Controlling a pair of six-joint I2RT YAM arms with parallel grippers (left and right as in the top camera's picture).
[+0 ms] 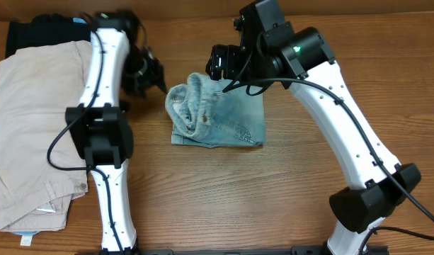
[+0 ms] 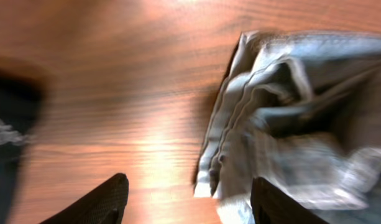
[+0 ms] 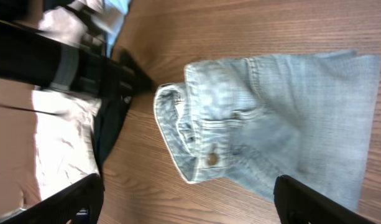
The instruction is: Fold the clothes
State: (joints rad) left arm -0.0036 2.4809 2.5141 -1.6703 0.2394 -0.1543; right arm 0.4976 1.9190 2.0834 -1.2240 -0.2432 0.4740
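Right gripper (image 3: 189, 183) spread wide | denim shorts (image 1: 217, 117) folded compact, waistband bunched

Your light blue denim shorts (image 1: 215, 119) lie folded into a compact bundle mid-table, waistband and button turned upward, not resting flat.

Beige trousers (image 1: 29, 120) beside black garment (image 1: 40, 32) on wooden table (image 1: 273, 191)

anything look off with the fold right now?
Yes. The light blue faded denim shorts lie folded roughly square on the wooden table, but their waistband end, on the left arm's side, is bunched and curled up instead of flat, so the fold looks lumpy there.
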